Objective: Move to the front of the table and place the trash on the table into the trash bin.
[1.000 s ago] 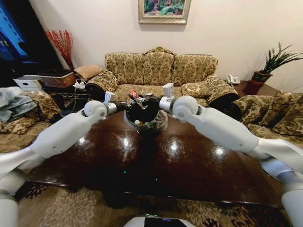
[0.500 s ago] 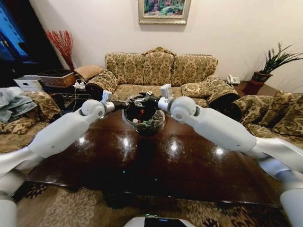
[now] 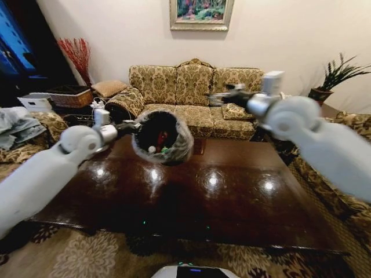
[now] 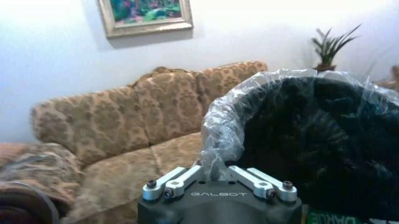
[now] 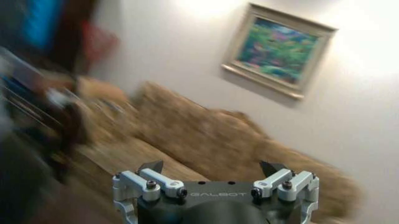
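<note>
One table (image 3: 232,200) is standing in front, and four light spots are glinting on its top. One bin (image 3: 174,152) is hanging in the air. Three pieces of trash are showing inside it: one red can (image 3: 162,139), one white piece (image 3: 152,149) and one green wrapper (image 4: 327,218). Two grippers are reaching forward, one left gripper (image 3: 133,128) and one right gripper (image 3: 223,96). Behind, one sofa (image 3: 191,87) is sitting against the wall with three back cushions. One painting (image 3: 201,13) is hanging above it. One plant (image 3: 339,75) and one basket (image 3: 69,95) are flanking the room.
</note>
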